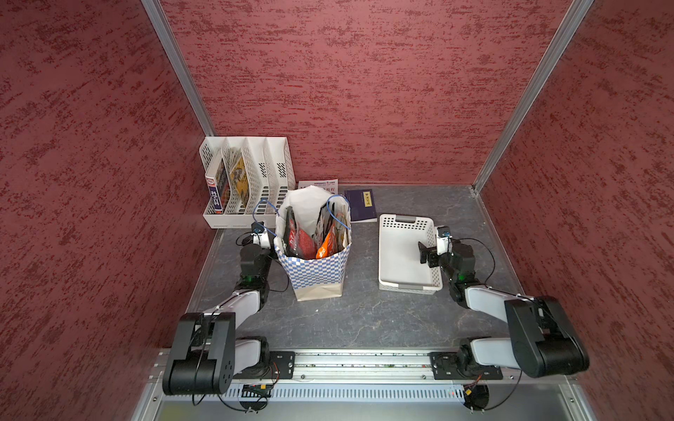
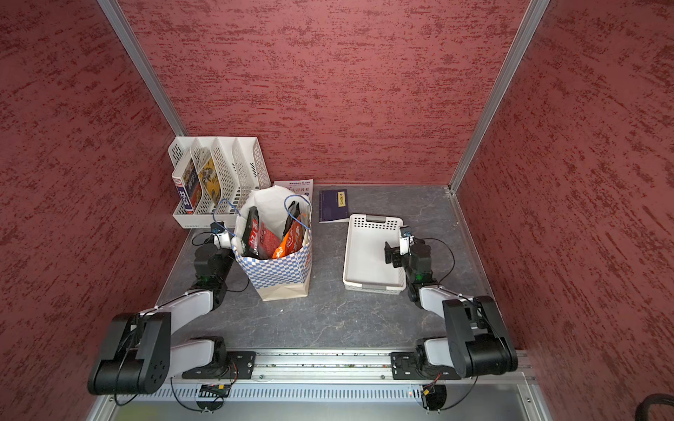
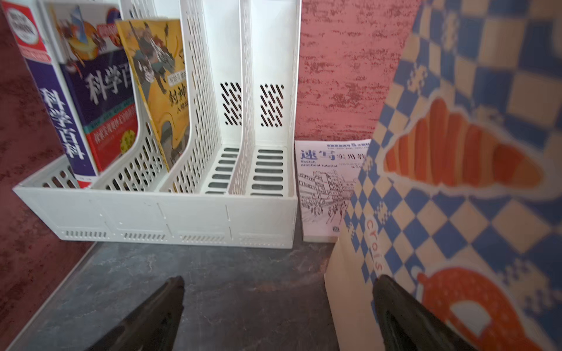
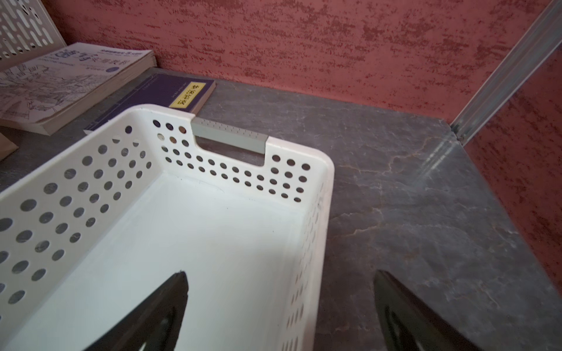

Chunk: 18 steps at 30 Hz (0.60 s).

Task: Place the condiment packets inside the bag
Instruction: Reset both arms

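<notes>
The bag (image 1: 315, 266) (image 2: 282, 271) stands upright in the middle of the table with its mouth open. Several condiment packets stand inside it, black-red ones (image 1: 301, 240) (image 2: 257, 238) and an orange-white one (image 1: 325, 248) (image 2: 288, 247). My left gripper (image 3: 278, 304) is open beside the bag's left side (image 3: 456, 188), well above the tabletop, with nothing between its fingers; in both top views the bag hides its fingers. My right gripper (image 1: 428, 253) (image 2: 392, 253) (image 4: 279, 304) is open, straddling the right wall of the white basket (image 1: 401, 266) (image 4: 213, 243), holding nothing.
A white file rack (image 1: 248, 175) (image 3: 170, 212) with books stands at the back left. A white sketch book (image 1: 319, 183) (image 3: 322, 188) (image 4: 60, 79) and a dark blue book (image 1: 359, 204) (image 4: 164, 91) lie flat by the back wall. Red walls enclose three sides.
</notes>
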Each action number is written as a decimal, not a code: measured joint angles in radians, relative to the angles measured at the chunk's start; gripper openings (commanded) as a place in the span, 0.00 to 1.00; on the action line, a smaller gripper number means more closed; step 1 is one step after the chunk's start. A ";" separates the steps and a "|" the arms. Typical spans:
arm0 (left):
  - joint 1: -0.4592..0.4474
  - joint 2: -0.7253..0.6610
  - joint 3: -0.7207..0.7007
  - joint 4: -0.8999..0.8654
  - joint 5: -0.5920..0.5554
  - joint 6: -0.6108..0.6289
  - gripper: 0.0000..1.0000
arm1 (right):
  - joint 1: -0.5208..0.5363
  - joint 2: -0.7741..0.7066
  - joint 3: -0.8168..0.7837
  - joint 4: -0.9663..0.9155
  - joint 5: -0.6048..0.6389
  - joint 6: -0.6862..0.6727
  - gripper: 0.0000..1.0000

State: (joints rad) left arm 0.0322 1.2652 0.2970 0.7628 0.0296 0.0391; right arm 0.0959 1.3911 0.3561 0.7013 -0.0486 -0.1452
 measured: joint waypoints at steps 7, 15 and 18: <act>0.034 0.237 -0.024 0.230 0.122 -0.007 1.00 | -0.020 0.046 0.011 0.083 0.011 0.036 0.99; 0.034 0.260 0.059 0.168 0.098 -0.019 1.00 | -0.063 0.158 0.014 0.167 0.024 0.086 0.99; 0.029 0.260 0.084 0.156 0.079 -0.026 1.00 | -0.084 0.158 0.023 0.166 0.024 0.105 0.99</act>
State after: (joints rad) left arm 0.0616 1.5249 0.3805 0.9188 0.1085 0.0132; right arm 0.0120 1.5486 0.3790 0.8673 -0.0242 -0.0406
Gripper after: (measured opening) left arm 0.997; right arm 0.987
